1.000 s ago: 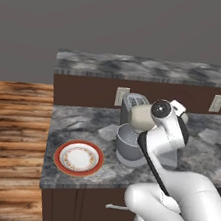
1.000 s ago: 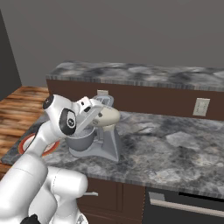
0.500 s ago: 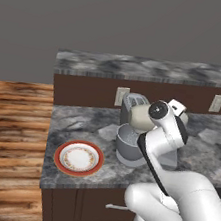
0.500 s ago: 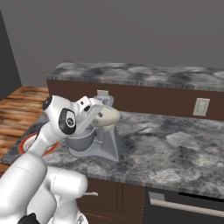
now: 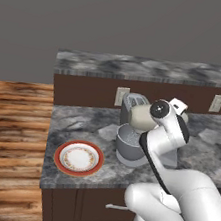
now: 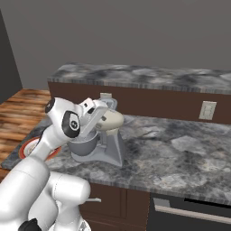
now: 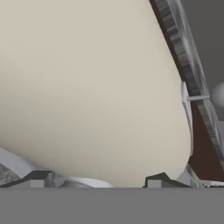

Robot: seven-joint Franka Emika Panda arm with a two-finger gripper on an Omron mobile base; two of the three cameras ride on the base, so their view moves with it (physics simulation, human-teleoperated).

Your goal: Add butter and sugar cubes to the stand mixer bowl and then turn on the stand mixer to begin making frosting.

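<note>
The mixer (image 5: 144,119) stands in the middle of the left base view, on the grey stone surface (image 5: 80,125). Its cream head is tilted over the bowl (image 5: 130,145), which sits just under it on the grey base. In the right base view the mixer (image 6: 110,121) is at the middle left, with the bowl (image 6: 85,143) below its head.

The arm reaches up to the mixer head. In the hand view the cream head (image 7: 87,87) is very close and takes up most of the frame. The two dark fingers (image 7: 159,180) poke up at the bottom edge, one at the lower left and one at the lower middle. They stand wide apart with the lower curve of the head between them, and I think they are right at the head, though I cannot tell if they touch it.

A plate (image 5: 79,157) with a red rim lies at the lower left of the left base view, apart from the bowl. It looks bare. I see no butter or sugar on the surface, and I cannot see inside the bowl. So my guess is both are already in, and only turning the mixer on is left.
</note>
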